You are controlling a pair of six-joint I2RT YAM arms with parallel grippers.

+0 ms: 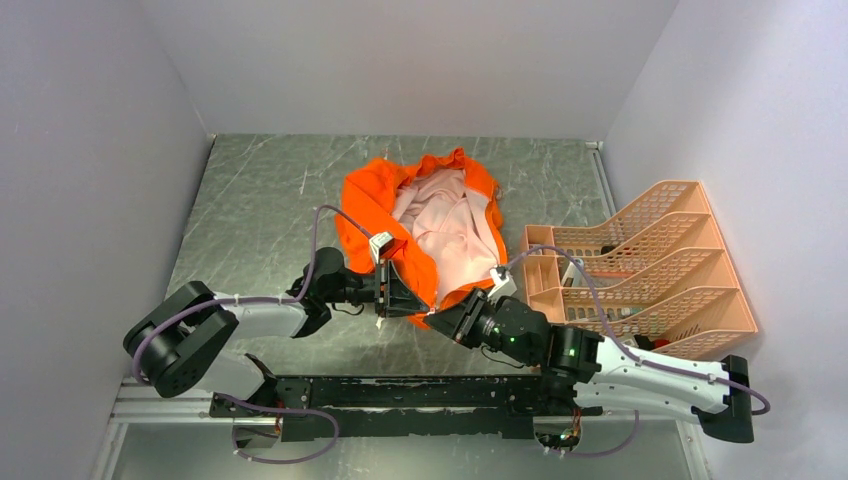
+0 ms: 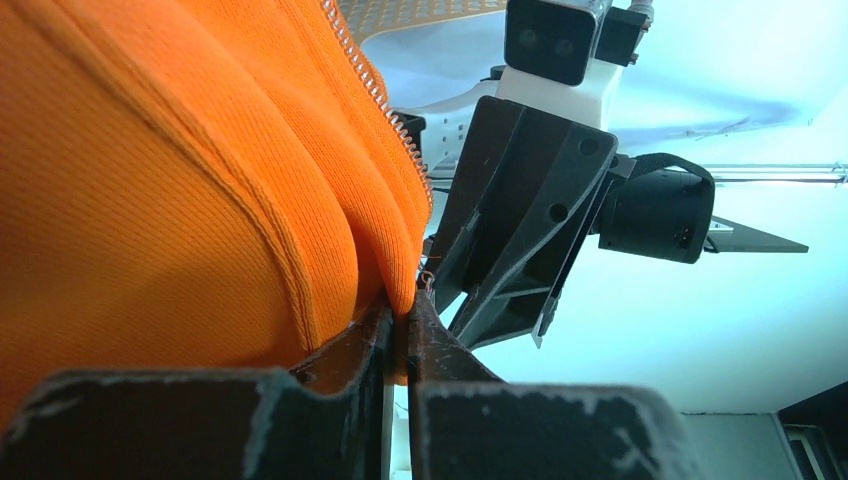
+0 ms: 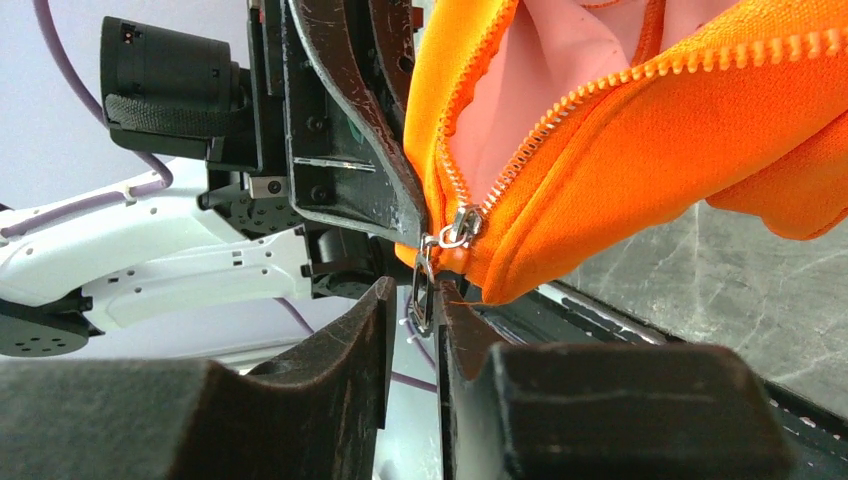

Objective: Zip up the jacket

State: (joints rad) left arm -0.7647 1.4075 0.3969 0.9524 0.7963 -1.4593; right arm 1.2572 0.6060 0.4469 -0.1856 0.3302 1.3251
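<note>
My left fingers (image 1: 402,296) and right fingers (image 1: 447,320) meet at the near hem of the jacket (image 1: 368,205). It lies open on the worktop (image 1: 250,230), with a basket rack (image 1: 650,270) to its right.

From my left wrist, the left fingers (image 2: 365,345) pinch the orange hem, and the right arm crowds in close behind.

From my right wrist, the right fingers (image 3: 375,320) are closing on the zipper pull (image 3: 423,290).

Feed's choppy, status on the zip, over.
Left end effector shut on jacket hem. Right end effector closing on zipper pull. Jacket open, slider at bottom; rack beside, not blocking.

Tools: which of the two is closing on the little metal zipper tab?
The right tool: its fingers are closing on the silver zipper pull, while the left tool pinches only orange fabric of the jacket.
</note>
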